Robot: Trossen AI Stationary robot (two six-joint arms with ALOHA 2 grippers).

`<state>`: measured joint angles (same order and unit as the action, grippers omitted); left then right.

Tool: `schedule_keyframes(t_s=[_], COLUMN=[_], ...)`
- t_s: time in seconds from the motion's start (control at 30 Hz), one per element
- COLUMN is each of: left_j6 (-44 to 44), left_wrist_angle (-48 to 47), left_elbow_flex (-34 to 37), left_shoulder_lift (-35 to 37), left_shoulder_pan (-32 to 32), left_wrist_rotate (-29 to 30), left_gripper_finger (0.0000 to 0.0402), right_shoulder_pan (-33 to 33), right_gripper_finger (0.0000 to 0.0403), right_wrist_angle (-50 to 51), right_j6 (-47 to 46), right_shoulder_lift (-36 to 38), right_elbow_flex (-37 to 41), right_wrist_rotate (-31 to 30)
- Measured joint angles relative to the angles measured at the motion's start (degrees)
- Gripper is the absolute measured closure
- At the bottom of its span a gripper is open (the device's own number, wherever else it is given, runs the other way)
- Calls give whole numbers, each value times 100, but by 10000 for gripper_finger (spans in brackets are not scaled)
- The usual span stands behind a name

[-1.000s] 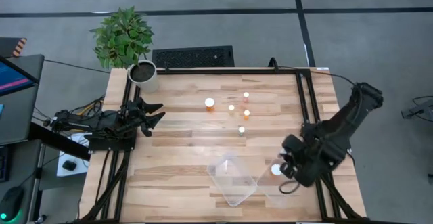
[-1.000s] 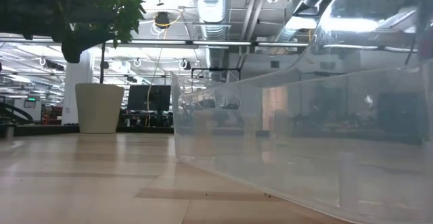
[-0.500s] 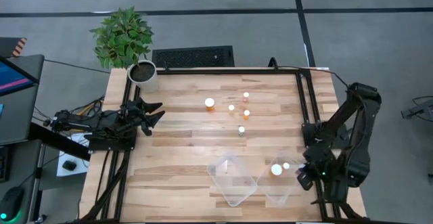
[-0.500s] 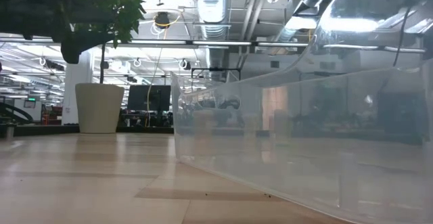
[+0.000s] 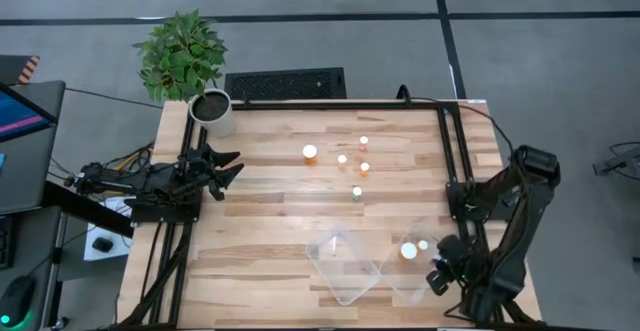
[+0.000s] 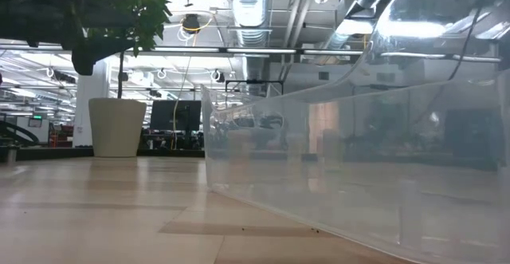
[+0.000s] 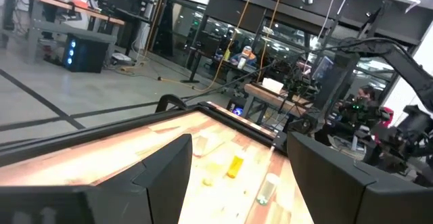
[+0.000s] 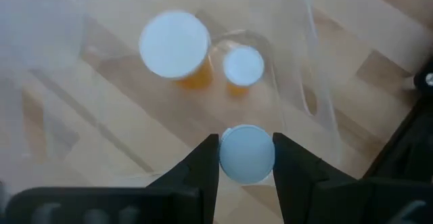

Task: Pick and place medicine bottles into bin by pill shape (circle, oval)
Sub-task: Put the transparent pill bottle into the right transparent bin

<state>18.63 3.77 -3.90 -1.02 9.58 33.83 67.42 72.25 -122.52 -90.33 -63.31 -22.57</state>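
Five medicine bottles with white caps stand upright mid-table; the largest is orange [image 5: 310, 153], and another [image 5: 356, 193] stands nearest the bins. Two more, a large one [image 8: 174, 45] and a small one [image 8: 243, 65], stand in the right clear bin [image 5: 412, 283]. My right gripper [image 5: 440, 271] is over that bin's near right corner, shut on a further bottle [image 8: 247, 154], of which only the cap shows. My left gripper [image 5: 228, 167] rests open and empty at the table's left edge; in the left wrist view [image 7: 237, 176] it faces across the table. My right gripper pinches the bottle's round white cap [image 8: 247, 143] by its sides between its two fingers [image 8: 203, 163]. The fingers point down from above. The bottle hangs upright below them, lifted clear above the bin's wall; its body is hidden under the cap.
A second clear bin [image 5: 345, 266] stands left of the right one; its wall [image 6: 335, 160] fills the low view. A white plant pot [image 5: 214, 111] stands at the far left corner. A black frame rail [image 5: 455, 171] runs along the table's right side.
My right gripper has drawn back from over the middle of the right bin toward the table's near right corner, the arm folding back with it. The two bottles in the bin now show uncovered and have stayed in place.
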Motion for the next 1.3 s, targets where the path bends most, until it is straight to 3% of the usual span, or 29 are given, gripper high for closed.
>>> schedule_keyframes(t_s=[0.43,1.3], left_j6=[59,-37], left_wrist_angle=[0,-2], left_elbow_flex=[0,2], left_shoulder_lift=[0,0], left_shoulder_pan=[-1,-2], left_wrist_rotate=[6,4], left_gripper_finger=[166,166], right_shoulder_pan=[-85,-431], right_gripper_finger=[273,271], right_wrist_angle=[106,44], right_j6=[-11,301], right_shoulder_lift=[-648,-655], right_elbow_flex=[-4,-2], right_wrist_rotate=[18,20])
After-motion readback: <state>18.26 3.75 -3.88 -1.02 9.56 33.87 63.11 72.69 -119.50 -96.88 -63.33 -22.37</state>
